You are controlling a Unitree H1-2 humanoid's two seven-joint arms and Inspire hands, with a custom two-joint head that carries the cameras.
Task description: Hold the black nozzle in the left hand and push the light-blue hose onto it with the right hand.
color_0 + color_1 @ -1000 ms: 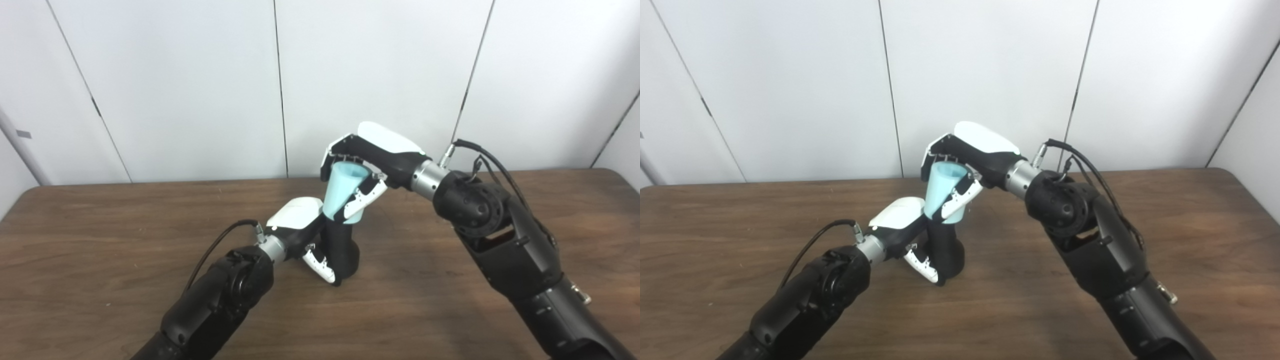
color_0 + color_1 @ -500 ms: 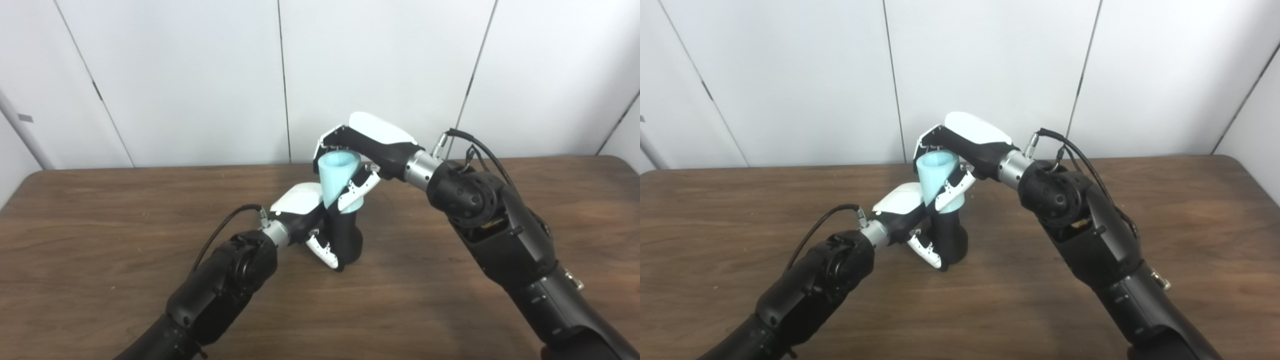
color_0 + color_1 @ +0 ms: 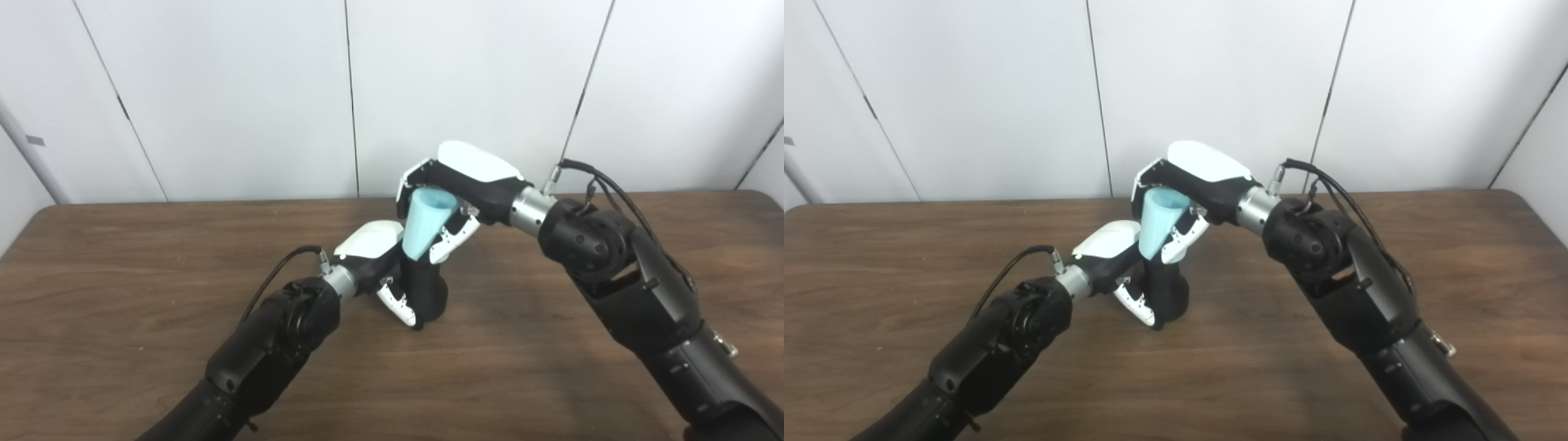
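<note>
Over the middle of the wooden table (image 3: 122, 275), the left hand (image 3: 380, 260) has its fingers wrapped around the black nozzle (image 3: 425, 294), which stands nearly upright with its base at the tabletop. Directly above, the light-blue hose (image 3: 425, 223) runs almost vertically, leaning slightly left at the bottom, its lower end meeting the nozzle's top and its wide open mouth facing up. The right hand (image 3: 459, 190) clasps the hose from the right.
</note>
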